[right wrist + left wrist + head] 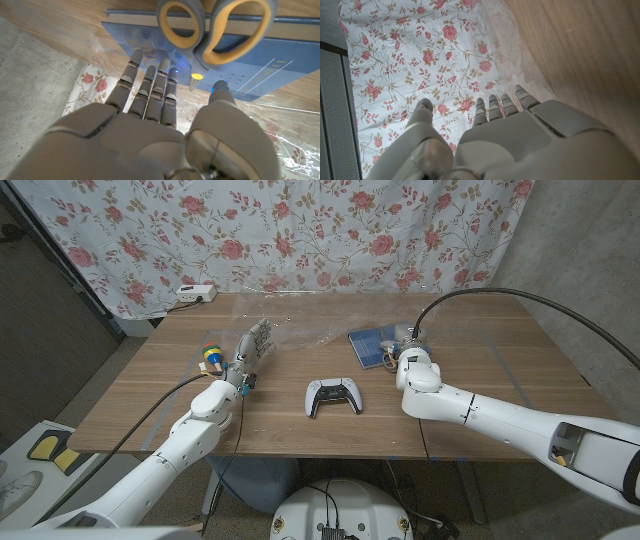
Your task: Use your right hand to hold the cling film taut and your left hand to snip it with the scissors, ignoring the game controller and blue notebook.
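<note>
Wooden table (300, 435), flowered curtain (300, 230) behind it. Cling film (320, 332) lies loose mid-table, toward the far edge. Blue notebook (372, 345) at about 3 o'clock from the film, scissors (216, 30) resting on its cover. Game controller (334, 396) at 6 o'clock from the film. My left hand (252, 352): at 9 o'clock of the film, fingers apart, holding nothing. My right hand (160, 100): just beside the scissors, fingers partly bent, empty. Small colourful toy (211, 358) left of my left hand.

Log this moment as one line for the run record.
left hand open above table, holds nothing | right hand partly open beside scissors on blue notebook | cling film uncut
</note>
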You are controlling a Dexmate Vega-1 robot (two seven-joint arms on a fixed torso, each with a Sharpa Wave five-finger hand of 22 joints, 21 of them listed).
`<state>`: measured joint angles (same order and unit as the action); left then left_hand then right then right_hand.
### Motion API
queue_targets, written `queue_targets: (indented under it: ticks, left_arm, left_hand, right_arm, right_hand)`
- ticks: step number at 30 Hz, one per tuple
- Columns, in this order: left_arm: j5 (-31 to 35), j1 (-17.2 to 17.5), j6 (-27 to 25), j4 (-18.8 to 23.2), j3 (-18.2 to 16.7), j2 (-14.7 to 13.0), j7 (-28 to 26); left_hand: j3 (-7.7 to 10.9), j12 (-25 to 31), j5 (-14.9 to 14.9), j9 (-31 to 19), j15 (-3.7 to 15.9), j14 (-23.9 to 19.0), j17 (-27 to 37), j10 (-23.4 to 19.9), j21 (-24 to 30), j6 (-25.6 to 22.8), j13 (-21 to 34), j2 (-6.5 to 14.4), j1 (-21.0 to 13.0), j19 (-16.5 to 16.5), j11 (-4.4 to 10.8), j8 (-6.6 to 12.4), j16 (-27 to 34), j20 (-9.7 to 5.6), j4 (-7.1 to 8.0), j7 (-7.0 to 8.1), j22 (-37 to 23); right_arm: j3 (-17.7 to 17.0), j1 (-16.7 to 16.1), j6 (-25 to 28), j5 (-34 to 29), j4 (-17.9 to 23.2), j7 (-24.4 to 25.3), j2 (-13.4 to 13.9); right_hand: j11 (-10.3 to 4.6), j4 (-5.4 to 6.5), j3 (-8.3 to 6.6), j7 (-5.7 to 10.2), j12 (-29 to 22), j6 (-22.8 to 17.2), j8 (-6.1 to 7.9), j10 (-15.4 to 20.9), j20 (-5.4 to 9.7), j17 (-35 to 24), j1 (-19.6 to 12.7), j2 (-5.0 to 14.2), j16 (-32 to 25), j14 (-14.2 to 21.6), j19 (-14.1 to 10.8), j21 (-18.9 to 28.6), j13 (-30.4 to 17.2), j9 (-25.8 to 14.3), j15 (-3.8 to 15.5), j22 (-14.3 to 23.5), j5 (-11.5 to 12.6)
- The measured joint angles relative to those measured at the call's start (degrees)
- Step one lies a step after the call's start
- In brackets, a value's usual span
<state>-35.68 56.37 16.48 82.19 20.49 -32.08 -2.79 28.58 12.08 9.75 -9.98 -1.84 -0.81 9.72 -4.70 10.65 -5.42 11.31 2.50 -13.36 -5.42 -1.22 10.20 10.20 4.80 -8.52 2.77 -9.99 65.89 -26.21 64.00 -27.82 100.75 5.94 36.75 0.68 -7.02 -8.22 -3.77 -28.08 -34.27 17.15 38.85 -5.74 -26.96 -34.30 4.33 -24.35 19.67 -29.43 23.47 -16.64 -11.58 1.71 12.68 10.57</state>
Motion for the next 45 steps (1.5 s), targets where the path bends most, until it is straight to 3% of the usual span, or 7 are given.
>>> queue_targets:
  ticks: [9,21,33,39,40,45]
  left_arm:
    - [0.0,0.0,0.0,-0.1,0.0,0.1,0.1]
    - [-0.2,-0.3,0.0,-0.7,0.1,0.3,0.3]
    - [-0.3,-0.6,0.1,-1.3,0.1,0.5,0.5]
    - [-0.3,-0.6,0.1,-1.5,0.1,0.6,0.5]
    - [-0.4,-0.6,0.3,-1.6,0.1,0.7,0.7]
    - [-0.5,-0.6,0.4,-1.8,0.2,0.7,0.8]
  left_hand:
    - [0.0,0.0,0.0,0.0,0.0,0.0,0.0,0.0,0.0,0.0,0.0,0.0,0.0,0.0,0.0,0.0,0.0,0.0,0.0,0.0,0.0]
    - [0.01,0.0,0.0,0.0,0.0,0.0,0.0,0.0,0.0,0.0,0.0,0.0,0.0,0.0,0.0,0.0,0.0,0.0,0.0,0.0,0.0]
    - [0.01,0.0,0.0,0.0,0.0,0.0,0.0,0.0,0.0,0.0,0.0,0.0,0.0,0.0,0.0,0.0,0.0,0.0,0.0,0.0,0.0]
    - [0.01,0.0,0.0,0.0,0.0,0.0,0.0,0.0,0.0,0.0,0.0,0.0,0.0,0.0,0.0,0.0,0.0,0.0,0.0,0.0,0.0]
    - [0.01,0.0,0.0,0.0,0.0,0.0,0.0,0.0,0.0,0.0,0.0,0.0,0.0,0.0,0.0,0.0,0.0,0.0,0.0,0.0,0.0]
    - [0.01,0.0,0.0,0.0,0.0,0.0,0.0,0.0,0.0,0.0,0.0,0.0,0.0,0.0,0.0,0.0,0.0,0.0,0.0,0.0,0.0]
  right_arm:
    - [0.3,0.3,0.0,-0.1,-1.0,-0.3,-0.3]
    - [1.2,1.1,-0.8,-0.2,-3.9,-0.7,-1.3]
    - [2.1,1.6,-1.2,-0.9,-5.0,-1.9,-1.8]
    - [2.1,1.6,-1.0,-1.8,-5.0,-3.3,-1.8]
    - [4.8,3.0,-1.0,-1.9,-5.3,-3.5,-1.8]
    - [6.6,4.0,-0.8,-2.9,-5.4,-4.7,-1.8]
  right_hand:
    - [0.0,0.0,0.0,-0.26,-0.5,-0.4,0.0,0.0,-0.32,-0.3,0.0,0.0,0.2,0.0,0.3,0.0,-0.4,0.0,0.0,0.0,0.0]
    - [-0.85,-0.02,-0.02,1.95,-1.6,-3.2,0.04,1.5,-0.31,-0.8,0.2,-0.23,0.2,0.6,0.3,0.3,-0.7,0.0,0.64,0.0,0.0]
    - [-1.75,-1.36,-1.03,2.68,-2.1,-4.1,0.03,2.6,0.07,-1.1,-1.5,-0.08,0.2,0.9,0.7,0.3,-0.7,0.0,0.92,0.0,0.0]
    - [-2.34,-2.08,-1.75,3.76,-2.2,-2.9,-1.06,0.9,0.34,-1.1,-3.4,0.06,0.4,0.5,1.8,0.3,-0.7,0.0,0.68,0.0,0.2]
    - [-2.34,-2.16,-1.83,3.66,-2.0,-2.8,-1.07,0.9,0.32,-1.1,-3.4,0.06,0.4,0.3,1.7,0.3,-0.8,0.0,0.7,0.0,0.2]
    - [-2.51,-2.39,-2.06,3.99,-1.9,-2.3,-1.3,0.5,0.31,-1.3,-4.5,0.0,0.7,0.2,2.4,0.3,-1.2,-0.3,0.62,0.0,0.2]
